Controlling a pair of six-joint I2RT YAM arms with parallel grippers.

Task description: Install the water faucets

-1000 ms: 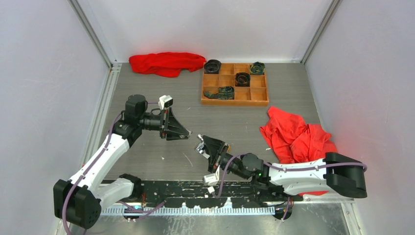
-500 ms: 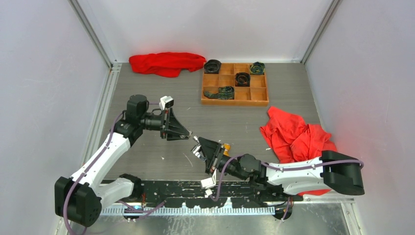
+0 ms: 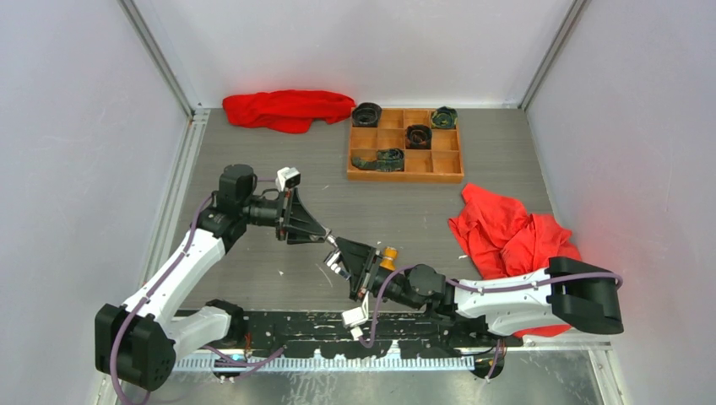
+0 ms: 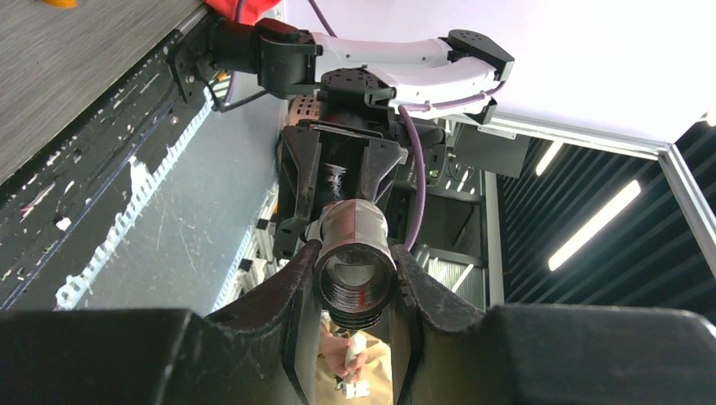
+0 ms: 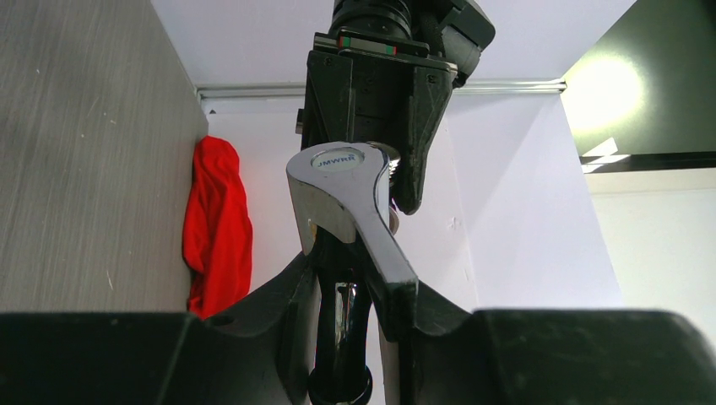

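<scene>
Faucet point(image 5: 338, 181), silver, clamped in right claw point(image 5: 355, 278) | threaded metal piece point(image 4: 355, 283) clamped in left claw point(image 4: 355, 253) | tips adjacent

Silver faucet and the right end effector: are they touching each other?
Touching. The right wrist view shows the right end effector closed on the silver faucet, pressed against both of its sides with no gap visible.

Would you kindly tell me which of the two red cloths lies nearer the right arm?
The crumpled cloth at the table's right edge, beside that arm; the other cloth stretches along the back wall, left of the wooden tray.
</scene>
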